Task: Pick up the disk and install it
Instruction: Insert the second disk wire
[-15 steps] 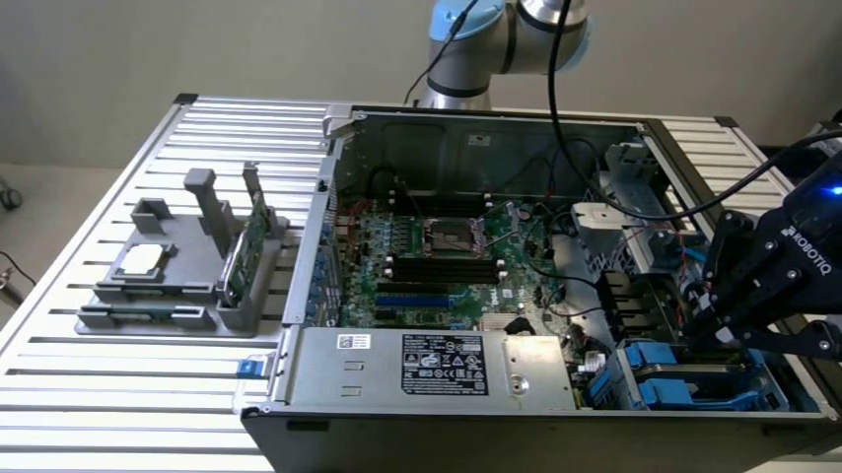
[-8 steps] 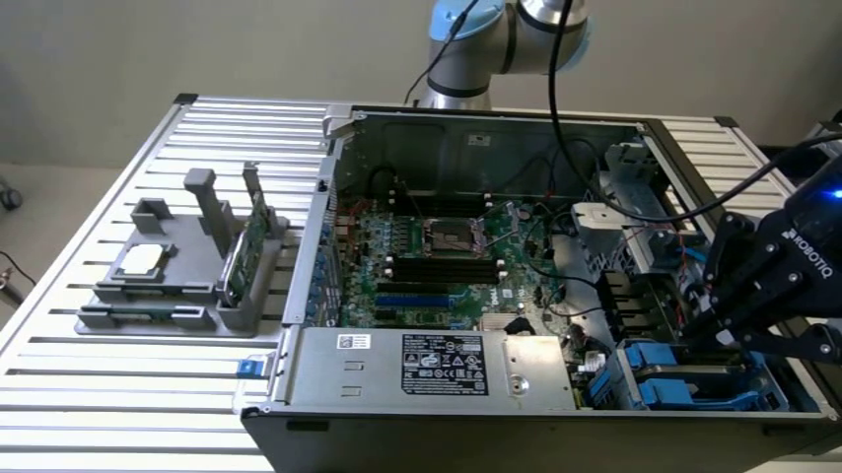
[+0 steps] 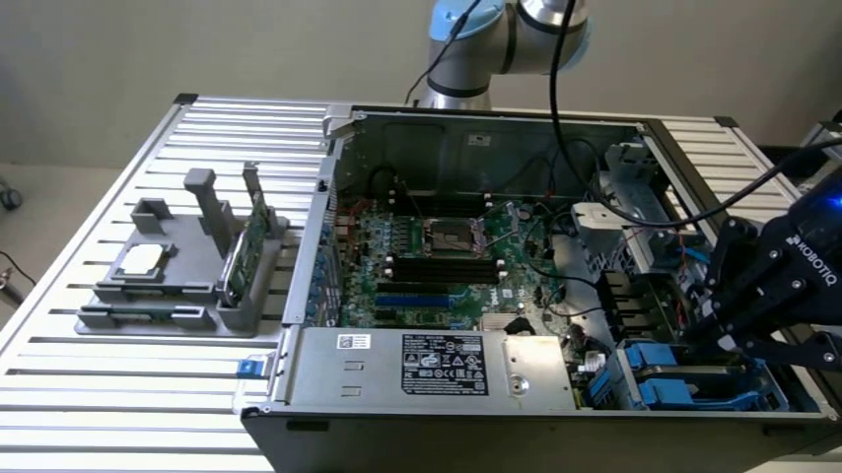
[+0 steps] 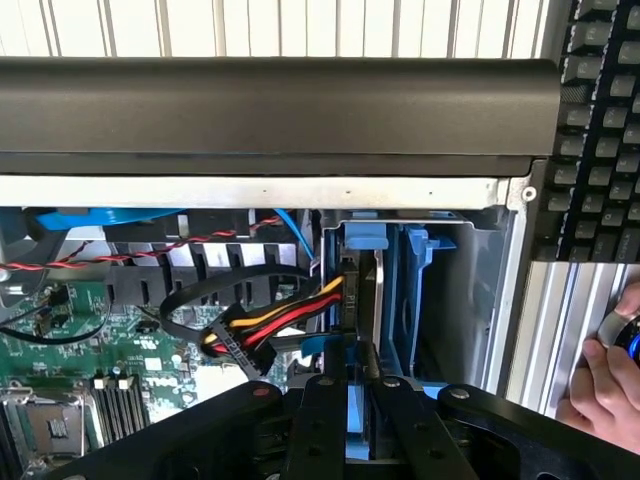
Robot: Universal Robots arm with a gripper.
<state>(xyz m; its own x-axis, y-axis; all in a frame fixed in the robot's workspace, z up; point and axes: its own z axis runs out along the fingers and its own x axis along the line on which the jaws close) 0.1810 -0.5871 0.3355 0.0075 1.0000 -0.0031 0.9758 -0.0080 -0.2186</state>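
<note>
Tool (image 3: 736,335) at the open computer case's (image 3: 394,404) 4 o'clock corner, clenched on the disk (image 4: 372,300), held edge-on so its blue rails fit the drive bay (image 4: 440,290).

Disk (image 4: 372,300) upright in case bay (image 4: 455,290)

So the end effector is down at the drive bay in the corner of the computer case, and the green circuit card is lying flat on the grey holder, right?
Not quite. The green circuit card isn't lying flat; it stands upright on edge in the grey holder, as the exterior view shows. The rest holds: the end effector is down at the drive bay in the corner of the computer case.
</note>
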